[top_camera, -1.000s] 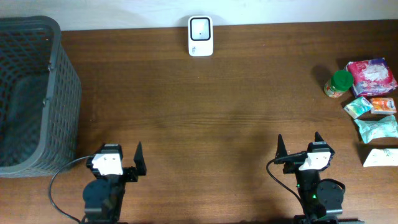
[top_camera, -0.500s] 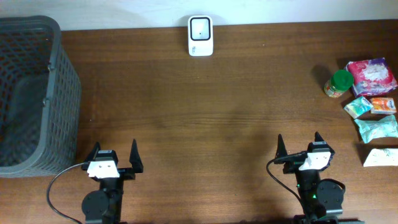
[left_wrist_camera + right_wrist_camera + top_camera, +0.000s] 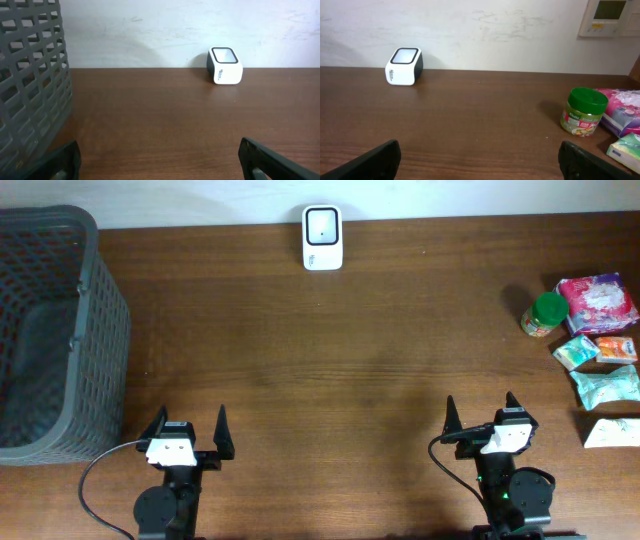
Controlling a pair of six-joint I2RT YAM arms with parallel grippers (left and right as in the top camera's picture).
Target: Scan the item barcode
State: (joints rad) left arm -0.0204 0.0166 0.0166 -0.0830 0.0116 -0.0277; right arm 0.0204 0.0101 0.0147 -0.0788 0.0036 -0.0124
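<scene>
A white barcode scanner (image 3: 322, 237) with a dark window stands at the table's far edge by the wall; it also shows as scanner (image 3: 225, 65) and scanner (image 3: 404, 66). Several grocery items lie at the right edge: a green-lidded jar (image 3: 543, 315), jar (image 3: 583, 112), a pink packet (image 3: 598, 302) and small packets (image 3: 604, 386). My left gripper (image 3: 187, 432) stands open near the front left, with nothing between its fingers (image 3: 265, 161). My right gripper (image 3: 481, 416) stands open at the front right, empty too, well short of the items.
A dark grey mesh basket (image 3: 50, 330) fills the left end of the table, its wall close to the left gripper, basket (image 3: 30, 75). A white wall runs behind the table, with a control panel (image 3: 610, 17) at its right.
The left arm has turned from a skewed pose to face straight toward the wall, its gripper open throughout. The right arm and the items have not moved.
</scene>
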